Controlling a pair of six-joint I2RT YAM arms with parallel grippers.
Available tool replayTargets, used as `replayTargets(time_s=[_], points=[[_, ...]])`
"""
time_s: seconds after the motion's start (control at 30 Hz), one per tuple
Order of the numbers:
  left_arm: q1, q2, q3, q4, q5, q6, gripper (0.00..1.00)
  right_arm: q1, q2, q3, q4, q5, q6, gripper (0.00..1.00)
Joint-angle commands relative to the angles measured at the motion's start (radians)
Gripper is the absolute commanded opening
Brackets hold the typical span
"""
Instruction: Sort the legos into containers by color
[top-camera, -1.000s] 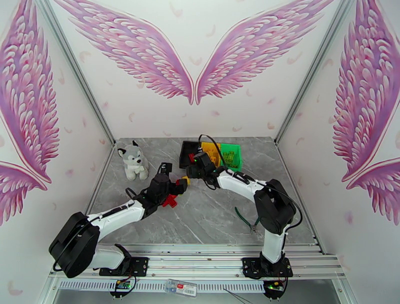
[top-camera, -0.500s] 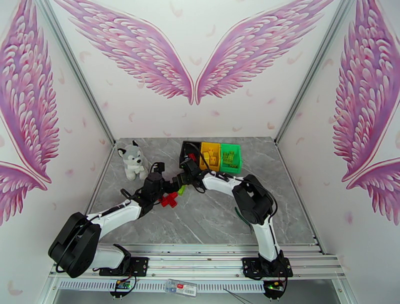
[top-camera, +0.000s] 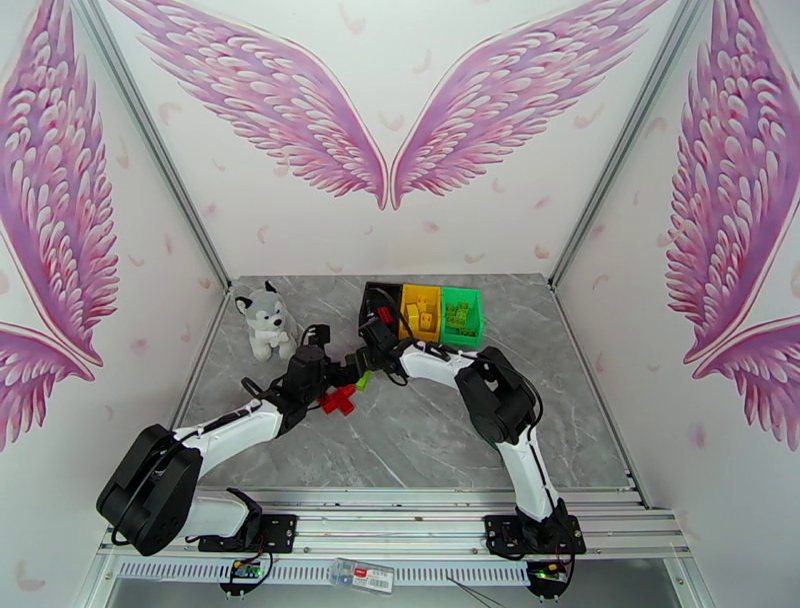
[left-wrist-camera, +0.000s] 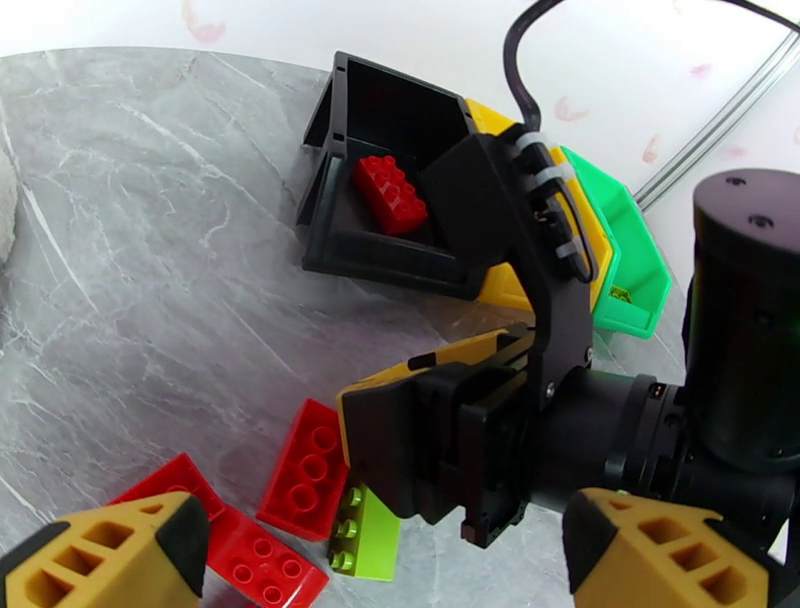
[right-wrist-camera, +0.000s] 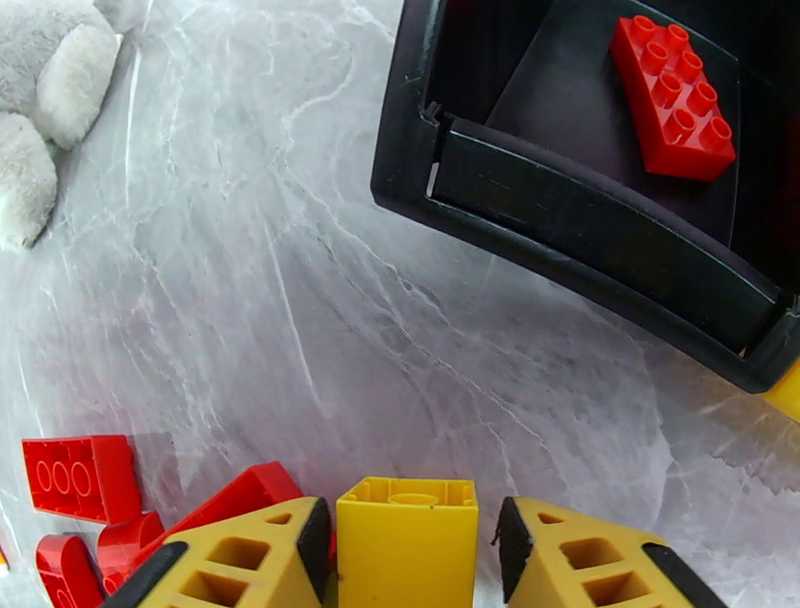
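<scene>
The jaws of the right gripper (right-wrist-camera: 405, 545) stand around the yellow lego (right-wrist-camera: 405, 520), near the black bin (right-wrist-camera: 600, 240) toward the worktop's far edge, with a thin gap on one side, so I would close them squarely before lifting it to the yellow bin (top-camera: 421, 289); the jaws of the left gripper (left-wrist-camera: 390, 560) are wide apart.

No legible text; small label (top-camera: 362, 573) on front rail (top-camera: 180, 570), print possibly present, too small to read.

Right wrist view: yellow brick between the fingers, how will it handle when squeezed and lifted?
The yellow brick looks like rigid moulded plastic, so it probably won't deform. Its walls look flat and glossy, so it may slip if the right gripper grips off-centre. The hollow underside faces the camera, so it is likely light; boxy, unlikely to roll.
</scene>
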Motion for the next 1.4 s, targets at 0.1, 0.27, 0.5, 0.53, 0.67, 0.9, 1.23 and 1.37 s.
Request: replayTargets(time_s=[0.1, 0.27, 0.5, 0.53, 0.67, 0.9, 1.23, 1.37], points=[[0.003, -0.020, -0.014, 0.013, 0.006, -0.003, 0.99, -0.003, 0.006, 0.000, -0.008, 0.023, 0.010, 0.41], [0.003, -0.014, -0.012, 0.015, 0.013, -0.001, 0.99, -0.003, -0.058, -0.063, 0.031, 0.030, 0.022, 0.35], [-0.023, 0.056, 0.034, 0.004, 0.056, 0.014, 0.99, -0.018, -0.197, -0.181, 0.080, 0.051, 0.032, 0.31], [-0.030, 0.066, 0.042, 0.000, 0.058, 0.018, 0.99, -0.029, -0.214, -0.196, 0.080, 0.055, 0.034, 0.30], [-0.065, 0.101, 0.081, -0.026, 0.060, 0.045, 0.99, -0.076, -0.275, -0.250, 0.083, 0.065, 0.048, 0.28], [-0.166, 0.202, 0.204, -0.124, 0.050, 0.131, 0.99, -0.214, -0.318, -0.251, 0.072, 0.027, 0.073, 0.28], [-0.236, 0.192, 0.235, -0.171, -0.047, 0.200, 0.99, -0.331, -0.166, 0.086, -0.093, 0.013, 0.049, 0.33], [-0.236, 0.161, 0.215, -0.164, -0.078, 0.204, 0.99, -0.348, -0.073, 0.263, -0.205, 0.008, 0.034, 0.45]])
